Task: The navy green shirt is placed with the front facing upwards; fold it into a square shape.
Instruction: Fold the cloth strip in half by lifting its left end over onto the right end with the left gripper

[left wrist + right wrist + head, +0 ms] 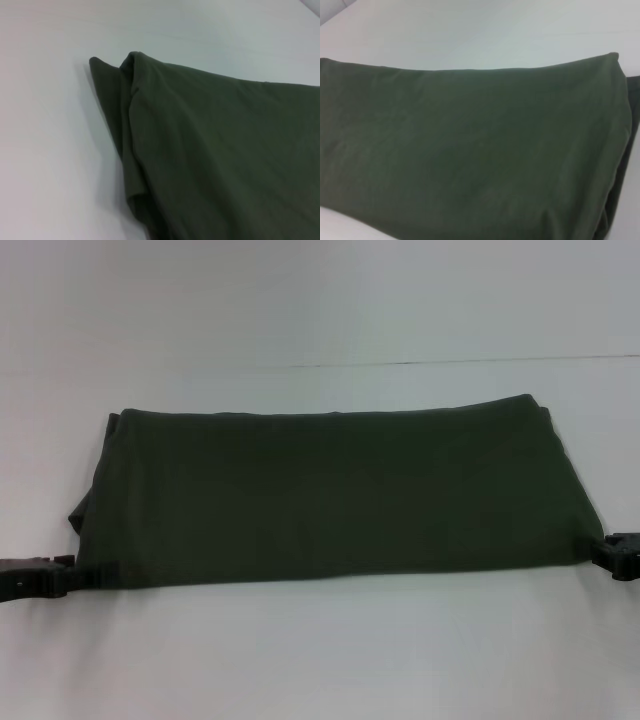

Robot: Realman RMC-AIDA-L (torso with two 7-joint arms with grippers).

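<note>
Shirt [330, 495] lies folded into a wide band on the white table [320, 660]. Left gripper [75, 577] at 8 o'clock and right gripper [605, 552] at 4 o'clock sit at its 2 near corners, probably for the next fold; whether either pinches cloth, I cannot tell.

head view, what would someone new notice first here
The navy green shirt dominates: folded into a wide dark band across the middle of the white table, plain cloth facing up with no print showing. At its near corners sit two black hands, the left hand touching the near-left corner and the right hand at the near-right corner. On the shirt's left end, layered folds bunch at the edge.
</note>
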